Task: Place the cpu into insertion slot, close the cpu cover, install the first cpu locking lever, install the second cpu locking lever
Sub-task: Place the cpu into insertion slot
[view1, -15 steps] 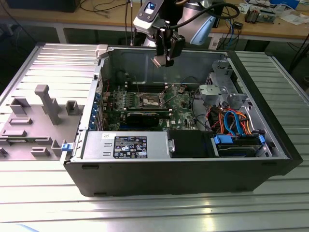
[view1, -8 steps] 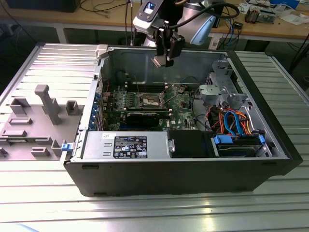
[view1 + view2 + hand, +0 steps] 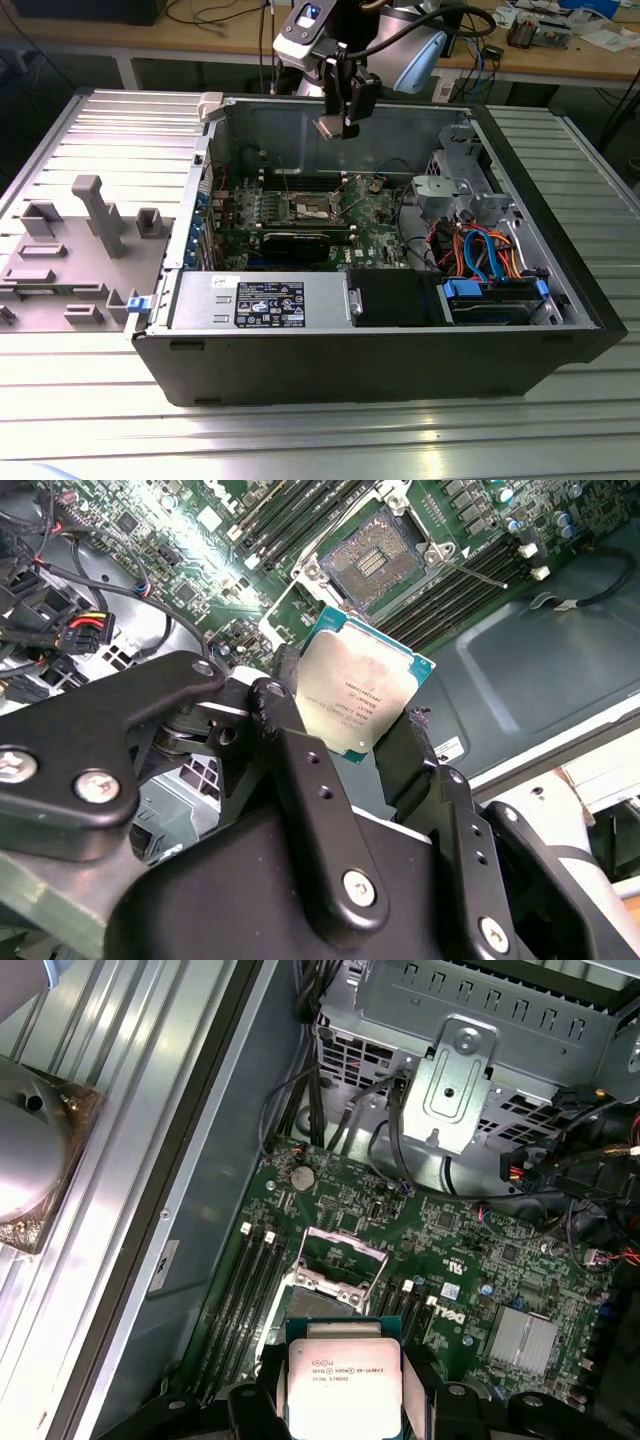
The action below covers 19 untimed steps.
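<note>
Plainly, the end effector [image 3: 336,124] is pinching the cpu [image 3: 365,695] by two opposite edges and holds it in the air over the open case [image 3: 350,355]. The slot [image 3: 375,560] lies below the end effector, well apart, its cover [image 3: 341,1252] flipped up. I judge the chip light, stiff and slick on top, yet fragile on its contact side. An edge grip suits it, and a level hold matters more than force.

A ribbed metal bench [image 3: 90,420] spreads wide, glare bright along its near edge. A grey tray [image 3: 95,275] lies by its edge on the exterior view's left. Behind stands a wooden desk [image 3: 560,62] strewn with cables [image 3: 205,14].
</note>
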Each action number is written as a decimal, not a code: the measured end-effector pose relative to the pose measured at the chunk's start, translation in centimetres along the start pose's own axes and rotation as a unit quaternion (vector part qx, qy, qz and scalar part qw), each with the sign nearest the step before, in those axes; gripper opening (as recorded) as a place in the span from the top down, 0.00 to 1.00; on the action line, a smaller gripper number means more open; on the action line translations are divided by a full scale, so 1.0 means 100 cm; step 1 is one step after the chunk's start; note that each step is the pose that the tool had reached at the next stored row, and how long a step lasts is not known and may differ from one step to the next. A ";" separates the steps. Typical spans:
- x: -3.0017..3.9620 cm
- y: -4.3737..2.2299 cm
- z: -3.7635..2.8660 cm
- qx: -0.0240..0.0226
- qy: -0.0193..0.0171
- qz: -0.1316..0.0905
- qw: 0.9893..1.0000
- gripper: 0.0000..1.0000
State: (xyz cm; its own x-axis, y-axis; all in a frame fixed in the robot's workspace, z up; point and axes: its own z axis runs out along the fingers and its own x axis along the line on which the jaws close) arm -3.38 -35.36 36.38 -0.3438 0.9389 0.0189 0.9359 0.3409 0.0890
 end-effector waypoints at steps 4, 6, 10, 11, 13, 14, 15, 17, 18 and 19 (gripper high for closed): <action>0.0000 0.0000 0.0000 0.000 0.000 0.000 1.000 0.45; 0.0000 0.0000 0.0000 0.000 0.000 0.000 1.000 0.45; 0.0000 0.0000 0.0000 0.000 0.000 0.000 1.000 0.45; 0.0000 0.0000 0.0000 0.000 0.000 0.000 1.000 0.45; 0.0000 0.0000 0.0000 0.000 0.000 0.001 1.000 0.45; 0.0000 0.0000 0.0000 0.000 0.000 0.003 1.000 0.45; 0.0000 0.0000 0.0000 0.000 0.000 0.004 1.000 0.45; 0.0000 0.0000 0.0000 0.000 -0.001 0.007 1.000 0.45; 0.0000 0.0000 0.0000 0.000 -0.001 0.009 1.000 0.45; 0.0000 0.0000 0.0000 0.000 -0.001 0.010 1.000 0.45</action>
State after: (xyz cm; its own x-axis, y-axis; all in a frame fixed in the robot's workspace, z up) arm -3.38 -35.36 36.38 -0.3242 0.9458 0.0189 0.9428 0.3214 0.0890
